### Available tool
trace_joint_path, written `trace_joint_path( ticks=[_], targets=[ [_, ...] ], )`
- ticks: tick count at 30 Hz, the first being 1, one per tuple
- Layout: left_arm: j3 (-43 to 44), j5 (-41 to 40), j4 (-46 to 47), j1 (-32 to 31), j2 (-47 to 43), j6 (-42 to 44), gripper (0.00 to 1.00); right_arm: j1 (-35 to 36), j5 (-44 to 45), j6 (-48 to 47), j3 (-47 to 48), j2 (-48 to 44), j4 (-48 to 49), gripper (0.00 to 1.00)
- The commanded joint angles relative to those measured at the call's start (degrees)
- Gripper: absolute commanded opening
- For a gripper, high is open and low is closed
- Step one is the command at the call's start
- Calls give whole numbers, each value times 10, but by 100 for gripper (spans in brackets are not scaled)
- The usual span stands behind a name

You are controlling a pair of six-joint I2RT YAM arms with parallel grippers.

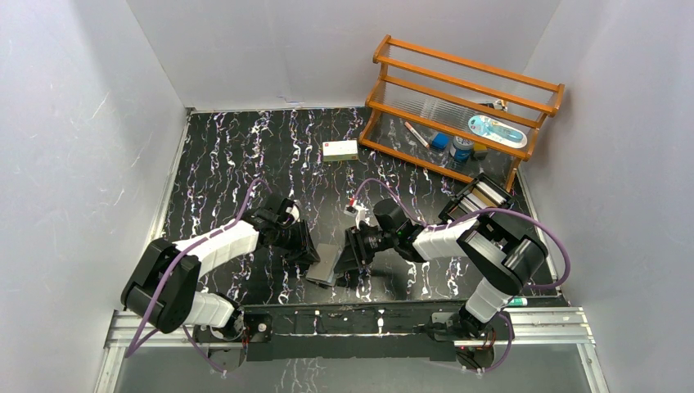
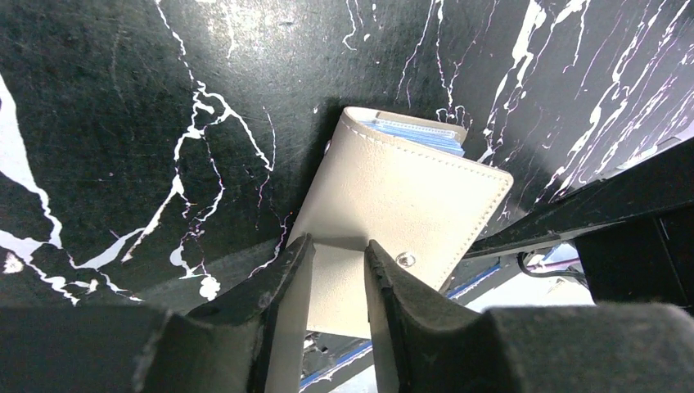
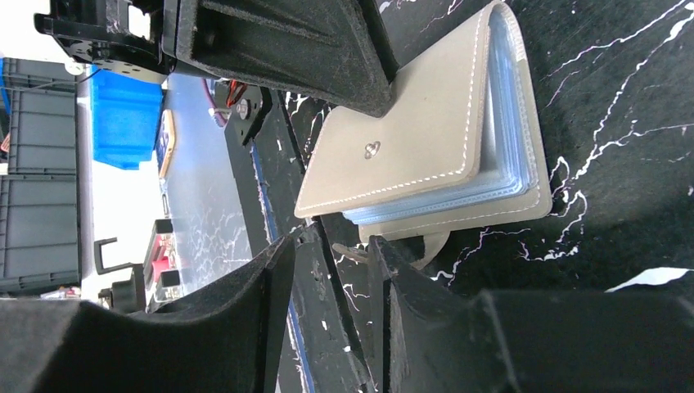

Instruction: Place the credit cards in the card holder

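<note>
Holder lies at the middle of the table's near edge, half open, blue sleeves showing under the raised cover.

Left gripper: jaws narrowly apart with nothing between them, tips on or just over the cover. Can't tell if it is pressing.

Right gripper: part open and empty, just beside the holder's open side, one finger next to the snap tab.

No card in either gripper. Pale slabs in the black tray by the right edge may be cards, unclear.

Risks:
- The holder is light and close to the edge, so a sideways nudge from either arm could slide it onto the rail.
- If the left tips slip, the cover probably flops shut.
- The right finger may snag the tab.
</note>
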Motion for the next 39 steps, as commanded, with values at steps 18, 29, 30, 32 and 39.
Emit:
trace_joint_path(
  ticks=[18, 29, 30, 32, 39],
  targets=[
    [24, -51, -49, -55, 23, -21, 37, 12, 255, 128, -31, -214, -226, 42],
    [45, -114, -51, -84, 25, -53, 22, 44, 271, 211, -39, -175, -187, 37],
    [46, -121, -50, -88, 25, -62, 22, 49, 275, 219, -41, -173, -182, 36],
    [51, -129, -48, -99, 22, -71, 23, 58, 285, 231, -42, -165, -178, 36],
    [60, -109, -55, -105, -11, -72, 40, 63, 298, 243, -40, -140, -150, 34]
  ],
)
